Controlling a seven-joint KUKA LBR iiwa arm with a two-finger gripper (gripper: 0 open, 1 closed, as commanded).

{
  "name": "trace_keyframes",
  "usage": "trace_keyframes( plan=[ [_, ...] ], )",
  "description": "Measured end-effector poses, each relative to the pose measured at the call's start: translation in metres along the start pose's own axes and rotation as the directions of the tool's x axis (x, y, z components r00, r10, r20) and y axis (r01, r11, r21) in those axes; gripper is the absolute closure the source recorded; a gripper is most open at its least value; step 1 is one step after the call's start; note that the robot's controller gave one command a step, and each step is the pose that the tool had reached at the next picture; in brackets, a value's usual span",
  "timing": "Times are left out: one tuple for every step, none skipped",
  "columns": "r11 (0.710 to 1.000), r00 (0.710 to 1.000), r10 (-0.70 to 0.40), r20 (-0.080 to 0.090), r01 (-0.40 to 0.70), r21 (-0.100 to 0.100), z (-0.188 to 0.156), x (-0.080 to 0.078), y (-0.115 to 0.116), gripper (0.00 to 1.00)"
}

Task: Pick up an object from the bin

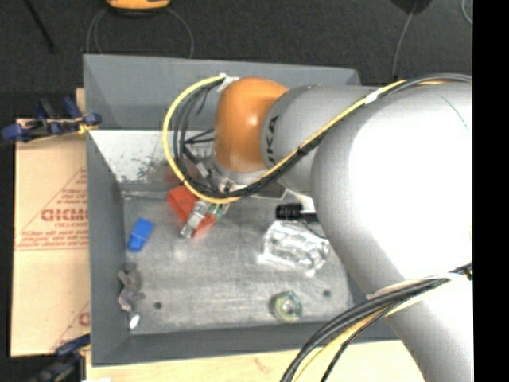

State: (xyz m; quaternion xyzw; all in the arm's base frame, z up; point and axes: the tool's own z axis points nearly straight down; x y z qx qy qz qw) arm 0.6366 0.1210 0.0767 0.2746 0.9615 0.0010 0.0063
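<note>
bin, grey metal, small loose things on its floor.

status: pick not done, as far as shown. every item lies on the bin floor and none is raised. left to do, by judgement: get a sure grip on one item and lift it clear.

contents, left to right:
- grey lumpy scrap: well to the left of the tool and below it, in the near corner.
- blue block: left of the tool, apart from it.
- red-orange thing: angular, right at the tool, showing on both sides of it. likely the thing to be picked. contact cannot be told.
- tool: lowered to the floor at the red-orange thing. whether released or clenched cannot be told.
- round greenish-metal piece: right of the tool and well below it.
- crumpled clear plastic: right of the tool, apart.
- small black piece: right of the tool, beside the arm.

arm pose: arm enters from the right, its broad silver link overhanging the bin's right side. orange wrist cover sits above the tool, looped with yellow and black cables, wrist bent down toward the floor.
</note>
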Motion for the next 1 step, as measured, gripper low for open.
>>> trace_keyframes(
  plan=[
    [0.998,0.998,-0.065,-0.002,0.065,-0.001,-0.133,-0.007,-0.0096,1.0]
  ],
)
